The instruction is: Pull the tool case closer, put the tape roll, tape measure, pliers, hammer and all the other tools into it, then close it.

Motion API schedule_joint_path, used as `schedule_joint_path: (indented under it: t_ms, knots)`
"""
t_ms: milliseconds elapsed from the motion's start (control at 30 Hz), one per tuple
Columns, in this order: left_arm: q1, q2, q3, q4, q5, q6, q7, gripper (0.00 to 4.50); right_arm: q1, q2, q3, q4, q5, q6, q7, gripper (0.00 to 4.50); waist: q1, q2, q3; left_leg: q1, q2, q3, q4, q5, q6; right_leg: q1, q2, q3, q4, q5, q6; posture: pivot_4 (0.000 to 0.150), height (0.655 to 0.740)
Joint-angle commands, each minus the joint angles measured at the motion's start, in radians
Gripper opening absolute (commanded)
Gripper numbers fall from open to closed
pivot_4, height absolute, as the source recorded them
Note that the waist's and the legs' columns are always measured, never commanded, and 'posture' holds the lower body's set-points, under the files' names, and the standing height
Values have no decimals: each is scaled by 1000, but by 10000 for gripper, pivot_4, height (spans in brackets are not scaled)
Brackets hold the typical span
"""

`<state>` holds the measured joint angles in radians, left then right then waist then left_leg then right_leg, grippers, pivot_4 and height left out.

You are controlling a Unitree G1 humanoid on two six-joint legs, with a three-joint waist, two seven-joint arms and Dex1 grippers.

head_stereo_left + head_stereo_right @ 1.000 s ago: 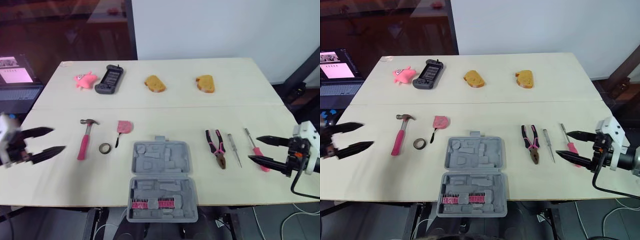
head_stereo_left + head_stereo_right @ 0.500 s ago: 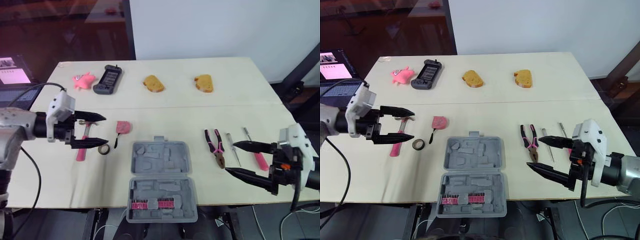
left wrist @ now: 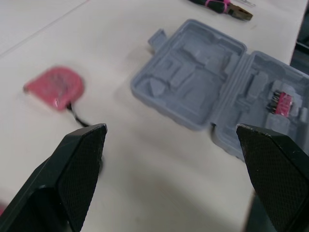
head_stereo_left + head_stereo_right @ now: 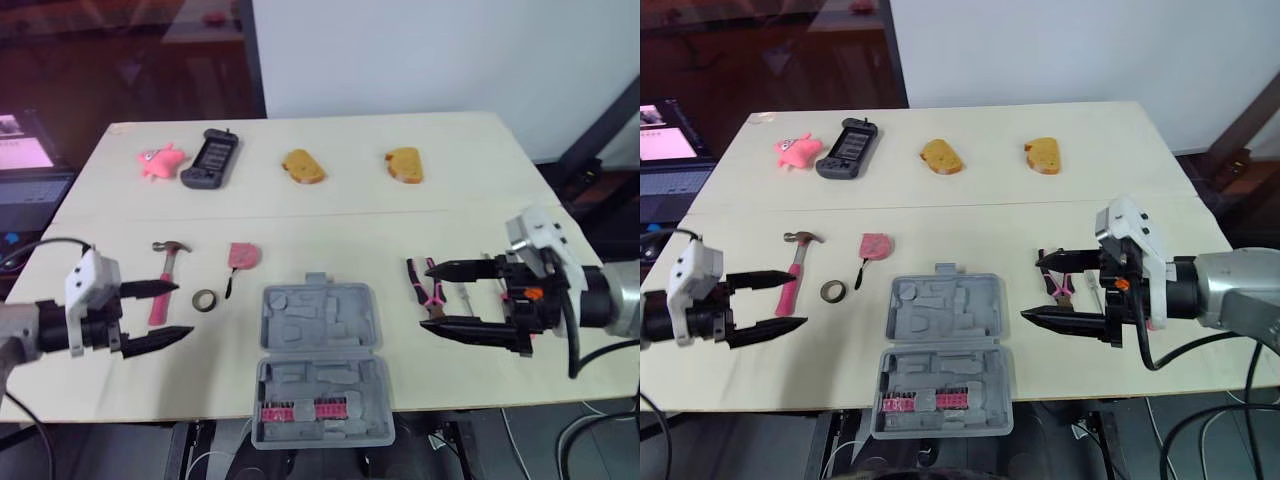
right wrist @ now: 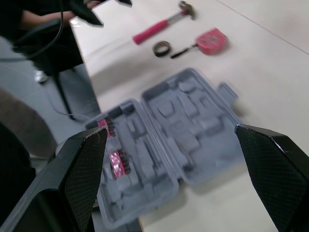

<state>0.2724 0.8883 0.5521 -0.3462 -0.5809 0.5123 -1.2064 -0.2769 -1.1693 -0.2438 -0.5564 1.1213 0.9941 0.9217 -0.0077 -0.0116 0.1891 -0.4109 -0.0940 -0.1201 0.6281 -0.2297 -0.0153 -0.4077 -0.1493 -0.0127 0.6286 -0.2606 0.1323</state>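
Here, the case (image 4: 320,360) lies open, both halves flat. Left of it hovers the left gripper (image 4: 184,308), fingers spread, beside the hammer (image 4: 166,270) and tape roll (image 4: 205,299). Right of it the right gripper (image 4: 425,296), fingers also spread, hangs over the pliers (image 4: 432,293), seemingly not touching.

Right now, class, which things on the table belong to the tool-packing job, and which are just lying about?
Job: tool case, hammer, tape roll, tape measure, pliers, two screwdrivers.

Lying about: pink toy, handheld game console, left bread slice, right bread slice.
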Motion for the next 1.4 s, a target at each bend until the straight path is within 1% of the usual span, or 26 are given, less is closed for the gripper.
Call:
schedule_joint_path:
  t_ms: [33, 67, 100, 200, 333, 433, 467, 533, 633, 733, 867, 933, 967, 1033, 1133, 1200, 1267, 1300, 1333, 1400]
  knots:
    - [121, -78, 131, -128, -16, 20, 97, 45000, -101, -5, 107, 37, -67, -40, 115, 44556, 5, 0, 0, 0, 0, 0, 0, 0, 0, 0, 0, 0, 0, 0, 0, 1500, 7400]
    - [147, -106, 149, -146, -18, 18, 123, 45000, -130, 7, 122, 49, -62, -39, 133, 44556, 10, 0, 0, 0, 0, 1, 0, 0, 1, 0, 0, 0, -1, 0, 0, 1500, 7400]
    - [173, -148, 181, -159, -56, 41, 153, 45000, -163, 18, 145, 66, -70, -41, 155, 44556, 15, 0, 0, 0, 0, 2, 1, -1, 1, 0, 0, 0, 0, 0, 0, 1500, 7400]
    - [257, -260, 232, -217, -83, 32, 232, 45000, -236, 45, 221, 114, -175, -111, 212, 44556, 20, -1, 0, 0, 0, 3, 2, -1, 1, 0, 0, 1, 0, 1, 0, 1500, 7400]
    - [300, -319, 232, -265, -80, 17, 308, 45000, -274, 64, 270, 141, -275, -174, 247, 44556, 25, -2, 0, 0, 1, 4, 3, -1, 0, 0, 0, 0, 0, 1, 1, 1500, 7400]
    - [296, -327, 189, -267, 13, -23, 384, 45000, -286, 94, 264, 165, -310, -212, 253, 44556, 22, -2, 0, 0, 1, 5, 3, -1, 0, 0, 0, 0, 0, 1, 0, 1500, 7400]
    - [287, -324, 178, -267, 20, -14, 408, 45000, -286, 98, 265, 167, -327, -227, 259, 44556, 22, -2, 0, 0, 1, 5, 3, -1, 0, 0, 0, 0, 0, 1, 0, 1500, 7400]
    - [262, -283, 133, -262, 67, 25, 457, 45000, -290, 101, 268, 166, -346, -228, 261, 44556, 22, -2, 0, 0, 1, 5, 2, -1, 0, 0, 1, 1, 0, 1, 0, 1500, 7400]
    - [201, -203, 83, -241, 81, 74, 467, 45000, -295, 110, 264, 152, -367, -229, 248, 44556, 23, -2, 0, 0, 1, 5, 2, -1, 0, 0, 3, 0, 1, 1, 0, 1500, 7400]
    - [102, -76, 57, -170, 15, 180, 404, 45000, -279, 133, 250, 132, -371, -235, 232, 44556, 22, -2, 0, 0, 2, 5, 2, -1, 0, -1, 5, 1, 1, 2, -1, 1500, 7400]
    - [-38, 119, -39, -47, 30, 202, 282, 45000, -261, 150, 247, 103, -375, -228, 210, 44556, 20, -2, 0, 0, 5, 5, 2, -1, 0, -2, 10, 2, 1, 3, -3, 1500, 7400]
    - [-94, 211, -126, 29, 88, 130, 199, 45000, -259, 162, 243, 88, -360, -213, 196, 44556, 19, -1, 0, 0, 6, 5, 2, -1, 0, -3, 10, 2, 1, 3, -3, 1500, 7400]
    - [-140, 264, -202, 83, 133, 74, 139, 45000, -255, 170, 240, 79, -354, -207, 186, 44556, 18, -1, 1, 0, 6, 5, 1, -1, 0, -3, 11, 3, 1, 3, -3, 1500, 7400]
    - [-235, 319, -323, 183, 190, -13, 45, 45000, -251, 186, 241, 65, -352, -200, 169, 44556, 16, 0, 1, 1, 6, 7, 1, -1, 0, -4, 11, 4, 1, 4, -4, 1500, 7400]
    - [-422, 332, -515, 361, 335, -226, -84, 45000, -251, 200, 243, 50, -341, -179, 147, 44556, 17, 0, 1, 1, 6, 9, -1, -1, -1, -5, 12, 6, 1, 4, -4, 1500, 7400]
    - [-555, 308, -624, 472, 416, -343, -163, 45000, -251, 202, 239, 39, -320, -147, 137, 44556, 18, 0, 2, 0, 7, 8, -1, -1, -1, -6, 13, 6, 1, 6, -2, 1500, 7400]
    - [-658, 276, -703, 562, 489, -437, -205, 45000, -247, 205, 233, 24, -309, -129, 124, 44556, 19, 0, 2, 0, 7, 8, 0, -1, -1, -6, 13, 7, 1, 6, -1, 1500, 7400]
    - [-701, 253, -731, 603, 516, -469, -213, 39787, -242, 208, 229, 14, -304, -125, 117, 45000, 19, -1, 2, 0, 7, 9, 0, -1, -1, -6, 13, 7, 1, 7, -1, 1500, 7400]
    - [-735, 228, -750, 635, 531, -491, -218, 36988, -238, 209, 225, 5, -298, -120, 110, 45000, 19, -1, 2, 0, 7, 8, 0, -1, -1, -6, 13, 7, 0, 7, 0, 1500, 7400]
    - [-775, 181, -784, 685, 558, -535, -232, 36988, -232, 211, 217, -8, -287, -103, 89, 45000, 19, -1, 2, 0, 7, 8, 0, -1, -1, -6, 13, 7, 1, 9, 3, 1500, 7400]
